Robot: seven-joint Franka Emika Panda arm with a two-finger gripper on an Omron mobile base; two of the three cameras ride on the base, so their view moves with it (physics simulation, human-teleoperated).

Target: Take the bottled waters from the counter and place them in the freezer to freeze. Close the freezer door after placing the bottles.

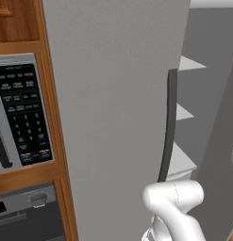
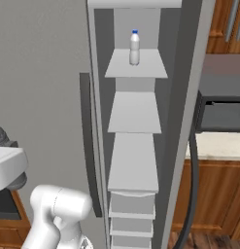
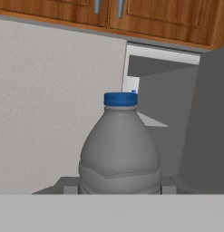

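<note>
Hand view: smoky grey bottle (image 3: 119, 149) upright, pinched between end effector (image 3: 119, 186) fingers.

- whitish-clear bottle (image 2: 134, 47): small plastic, blue cap, upright on the freezer's top shelf, about midway between the shelf's front and back edges, roughly centred between side edges; in the hand view just a sliver shows behind the other bottle's cap
- smoky grey bottle (image 3: 119, 147): darker plastic, blue cap, upright in the hand view, very close to the camera, lower part cut off at the bottom
- freezer (image 2: 134, 114): tall narrow grey compartment, open, pale grey-white shelves stacked, drawers below; lower shelves bare
- freezer door (image 2: 182, 116): grey, swung open, standing edge-on along the compartment's right edge
- counter (image 2: 221, 146): beige stone strip right of the door, on brown cabinets
</note>
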